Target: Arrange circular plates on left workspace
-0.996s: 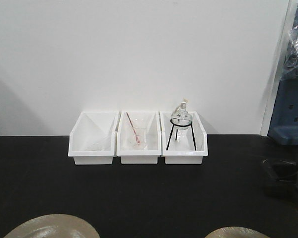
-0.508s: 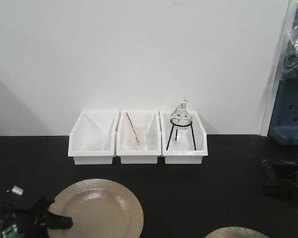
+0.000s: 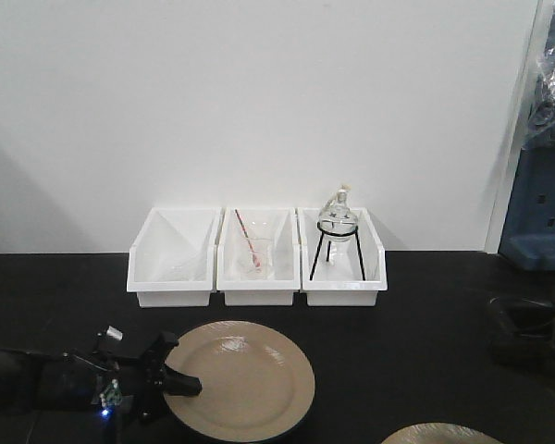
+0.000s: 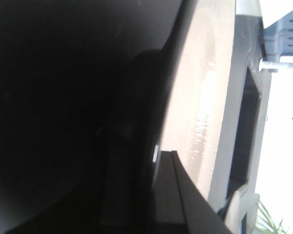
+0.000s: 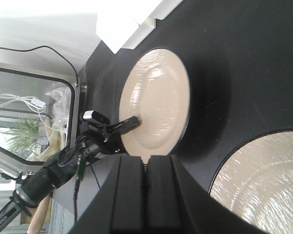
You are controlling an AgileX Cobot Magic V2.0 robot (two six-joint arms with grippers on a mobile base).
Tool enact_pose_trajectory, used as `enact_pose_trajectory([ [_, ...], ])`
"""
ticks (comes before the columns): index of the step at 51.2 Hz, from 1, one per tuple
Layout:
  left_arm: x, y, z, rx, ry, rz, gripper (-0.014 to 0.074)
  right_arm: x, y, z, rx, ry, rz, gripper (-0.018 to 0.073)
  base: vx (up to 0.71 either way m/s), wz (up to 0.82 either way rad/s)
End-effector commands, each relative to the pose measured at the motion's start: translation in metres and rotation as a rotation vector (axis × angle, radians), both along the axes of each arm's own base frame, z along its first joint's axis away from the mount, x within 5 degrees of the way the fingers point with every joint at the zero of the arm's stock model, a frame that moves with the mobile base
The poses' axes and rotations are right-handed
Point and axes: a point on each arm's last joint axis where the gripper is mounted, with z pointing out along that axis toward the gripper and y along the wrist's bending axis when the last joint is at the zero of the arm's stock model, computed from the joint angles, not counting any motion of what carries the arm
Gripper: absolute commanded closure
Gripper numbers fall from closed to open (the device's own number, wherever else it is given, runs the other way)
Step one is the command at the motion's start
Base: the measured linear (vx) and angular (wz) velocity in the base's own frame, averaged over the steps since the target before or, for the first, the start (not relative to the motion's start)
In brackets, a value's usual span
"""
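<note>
The plate [image 3: 245,375] is now at 6 o'clock of the bins [image 3: 257,277], in from the view's 7 o'clock edge. The left end effector [image 3: 178,372] clamps its 9 o'clock rim; release pending. The right end effector [image 5: 146,195]: fingers together, empty. The second plate [image 3: 439,433] waits at 5 o'clock.

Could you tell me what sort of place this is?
Most likely a chemistry lab: a round glass flask on a black tripod stand, a beaker in a white bin, a matte black countertop.
</note>
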Motion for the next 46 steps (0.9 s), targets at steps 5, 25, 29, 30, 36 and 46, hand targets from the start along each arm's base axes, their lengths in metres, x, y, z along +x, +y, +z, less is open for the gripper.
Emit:
enact_pose_trajectory([
  [5,0.008,-0.013,0.036,-0.094,-0.093,-0.001,0.0541,-0.003,0.004,0.026,0.067,-0.095,0.035,0.0564,0.00,0.00],
  [25,-0.001,-0.014,0.029,0.042,-0.183,-0.194,0.0155,-0.003,0.004,0.026,0.067,-0.095,0.035,0.0564,0.00,0.00],
  [29,-0.005,-0.013,0.025,0.090,-0.184,-0.245,0.0108,-0.003,0.004,0.026,0.067,-0.095,0.035,0.0564,0.00,0.00],
  [30,-0.005,-0.013,0.024,0.102,-0.185,-0.257,0.0104,-0.003,0.004,0.026,0.067,-0.095,0.035,0.0564,0.00,0.00],
  [36,-0.008,-0.001,0.029,0.207,-0.246,-0.338,0.0093,-0.003,0.004,0.026,0.066,-0.095,0.036,0.0564,0.00,0.00],
  [46,-0.008,0.017,0.060,0.282,-0.348,-0.302,0.0093,-0.003,0.004,0.025,0.057,-0.091,0.043,0.0564,0.00,0.00],
])
